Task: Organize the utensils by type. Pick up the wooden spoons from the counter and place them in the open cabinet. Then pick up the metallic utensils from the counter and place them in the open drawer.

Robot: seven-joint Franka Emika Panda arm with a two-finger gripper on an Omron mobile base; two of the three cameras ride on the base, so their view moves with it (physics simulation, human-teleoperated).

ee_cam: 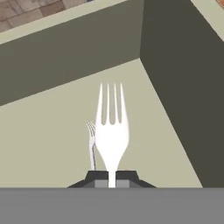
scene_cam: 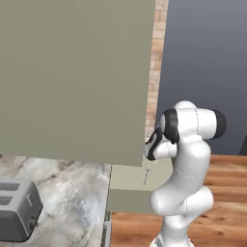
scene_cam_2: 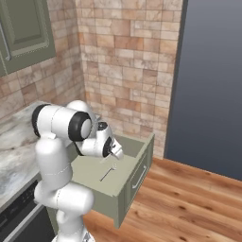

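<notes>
My gripper [ee_cam: 112, 177] hangs over the open drawer [ee_cam: 48, 135], shut on the handle of a white fork [ee_cam: 112, 127] whose tines point away from the hand. A second, thin metal fork [ee_cam: 91, 142] lies on the drawer floor just behind it, partly covered. From the right base, that lying fork [scene_cam_2: 108, 173] rests in the olive drawer [scene_cam_2: 138, 179] under the gripper [scene_cam_2: 116, 154]. From the left base, the gripper [scene_cam: 147, 154] sits above the drawer [scene_cam: 128, 177], at the edge of the open cabinet door [scene_cam: 72, 77]. The wooden spoons are out of view.
The marbled counter [scene_cam: 67, 202] carries a grey toaster [scene_cam: 17, 207] at the left. The olive wall cabinet [scene_cam_2: 23, 33] hangs over the counter [scene_cam_2: 14, 142]. A dark grey-blue panel [scene_cam_2: 208, 85] stands right of the drawer, with wooden floor [scene_cam_2: 189, 208] below.
</notes>
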